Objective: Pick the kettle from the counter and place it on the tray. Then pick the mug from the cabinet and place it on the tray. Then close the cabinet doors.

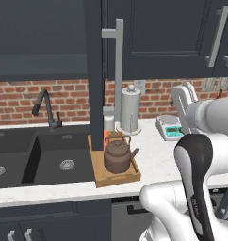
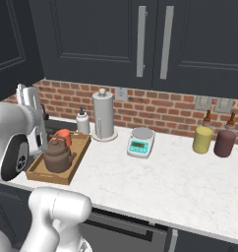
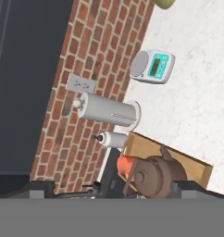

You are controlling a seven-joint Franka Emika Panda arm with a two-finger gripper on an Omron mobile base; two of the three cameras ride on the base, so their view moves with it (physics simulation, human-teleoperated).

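Note:
The dark brown kettle (image 1: pixel 118 157) (image 2: pixel 58 155) (image 3: pixel 155 178) stands on the wooden tray (image 1: pixel 111 181) (image 2: pixel 47 176) (image 3: pixel 188 159) on the white counter (image 2: pixel 160 172), right of the sink. The orange-red mug (image 1: pixel 106 135) (image 2: pixel 63 135) (image 3: pixel 125 165) sits on the tray too, just behind the kettle. My gripper (image 1: pixel 179 94) (image 2: pixel 27 93) (image 3: pixel 114 187) hangs above the counter to the right of the tray, open and holding nothing. One cabinet door (image 1: pixel 94 70) stands swung out edge-on above the tray, its silver bar handle (image 1: pixel 118 70) facing right. The cabinet (image 1: pixel 38 37) behind it is open and dark.
A paper towel holder (image 1: pixel 130 110) (image 2: pixel 103 115) and a soap bottle (image 2: pixel 82 123) stand behind the tray. A kitchen scale (image 1: pixel 168 127) (image 2: pixel 140 141) sits mid-counter. Yellow (image 2: pixel 203 139) and maroon (image 2: pixel 224 142) jars are at the right. The black sink (image 1: pixel 40 157) with faucet (image 1: pixel 45 106) lies left.

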